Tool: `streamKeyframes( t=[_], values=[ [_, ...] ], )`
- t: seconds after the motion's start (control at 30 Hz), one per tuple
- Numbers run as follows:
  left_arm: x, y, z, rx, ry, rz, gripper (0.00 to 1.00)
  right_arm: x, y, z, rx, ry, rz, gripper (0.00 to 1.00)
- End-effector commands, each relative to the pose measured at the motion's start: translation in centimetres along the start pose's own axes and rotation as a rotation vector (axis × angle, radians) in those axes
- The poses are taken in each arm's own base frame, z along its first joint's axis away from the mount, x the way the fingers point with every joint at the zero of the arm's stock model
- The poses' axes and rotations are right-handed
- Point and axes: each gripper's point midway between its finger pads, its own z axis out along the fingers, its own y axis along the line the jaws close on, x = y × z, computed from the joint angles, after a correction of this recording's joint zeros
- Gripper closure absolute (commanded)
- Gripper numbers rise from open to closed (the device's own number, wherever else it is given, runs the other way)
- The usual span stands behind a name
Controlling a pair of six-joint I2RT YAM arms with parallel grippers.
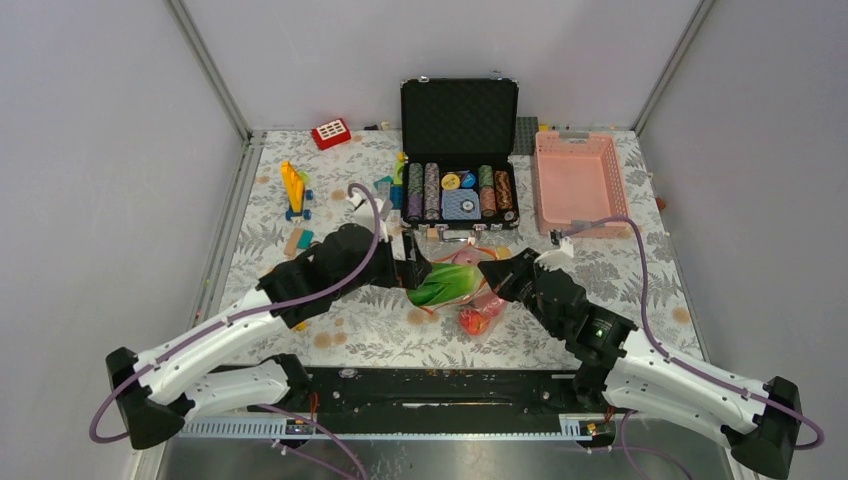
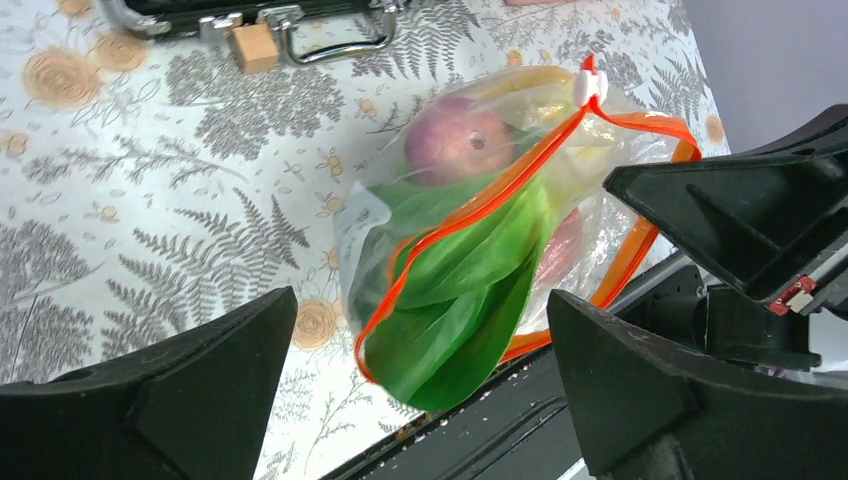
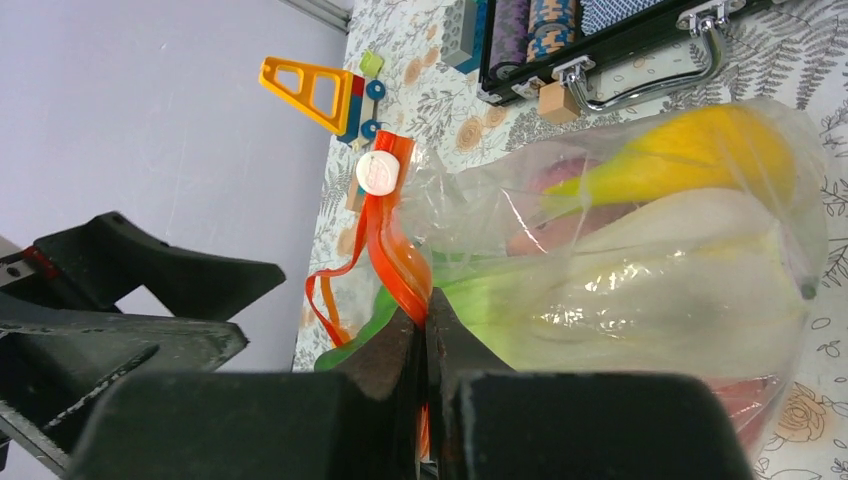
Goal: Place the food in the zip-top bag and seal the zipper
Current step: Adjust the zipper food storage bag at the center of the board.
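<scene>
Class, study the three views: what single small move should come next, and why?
Probably the open left claw should nudge the cabbage deeper into the zip-top bag. The right claw pinches the zipper, but green leaves poke out through the open mouth, so it likely could not seal yet.

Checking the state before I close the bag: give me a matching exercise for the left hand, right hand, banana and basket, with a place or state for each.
1. left hand
2. right hand
3. banana
4. basket

A. inside the bag
B. shut on the zipper
C. back right of the table
D. open

Pairs: 1-D, 2-B, 3-A, 4-C
</scene>
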Motion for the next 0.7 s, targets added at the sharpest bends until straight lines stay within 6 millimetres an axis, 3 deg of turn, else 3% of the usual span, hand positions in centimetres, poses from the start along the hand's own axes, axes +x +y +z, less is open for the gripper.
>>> streamKeyframes(
  t=[0.0,0.13,0.4,0.67],
  values=[
    [0.2,2.7,-1.5,-0.108,-0.056,-0.099,0.01,-0.7,-0.2,0.0,0.004,-0.058,0.078,1.00],
    [2.3,3.8,-1.9,-0.111,-0.041,-0.187,0.04,-0.9,-1.0,0.0,0.022,-0.082,0.112,1.00],
    [6.3,2.2,-1.1,0.097,-0.009,-0.350,0.26,-1.2,0.1,-0.1,-0.024,-0.088,0.164,1.00],
    [7.1,-0.1,-0.3,0.250,-0.027,-0.467,0.43,-0.7,0.8,0.2,-0.058,-0.074,0.226,1.00]
  ],
)
